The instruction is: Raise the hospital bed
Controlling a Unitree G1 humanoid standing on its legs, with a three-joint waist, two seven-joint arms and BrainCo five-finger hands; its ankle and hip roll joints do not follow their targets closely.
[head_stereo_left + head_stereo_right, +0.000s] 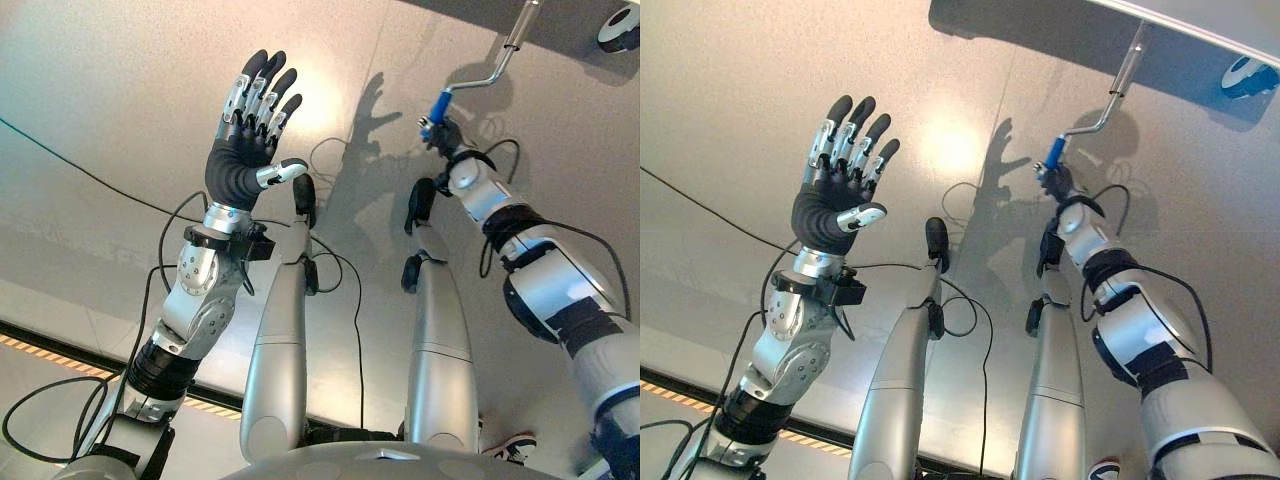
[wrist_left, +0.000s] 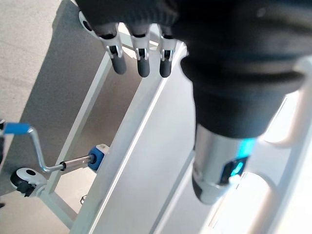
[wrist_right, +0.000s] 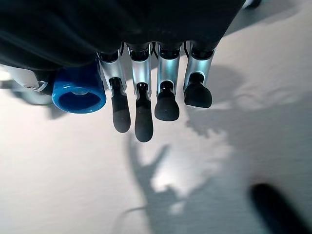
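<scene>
Your right robot hand point(image 1: 441, 133) is already at the crank: the blue grip point(image 1: 441, 102) of the bed's crank handle point(image 1: 487, 73) sits against its palm, and in the right wrist view the blue grip shows just beside the fingers point(image 3: 139, 109), which are curled closed, though you cannot tell from here whether the thumb has closed on it. From that hand the metal shaft bends away and runs up toward the hospital bed point(image 1: 1200, 35) frame ahead, so the turning axis lies along that shaft. Your left robot hand point(image 1: 250, 130) is raised, fingers spread, holding nothing, well apart from the crank.
</scene>
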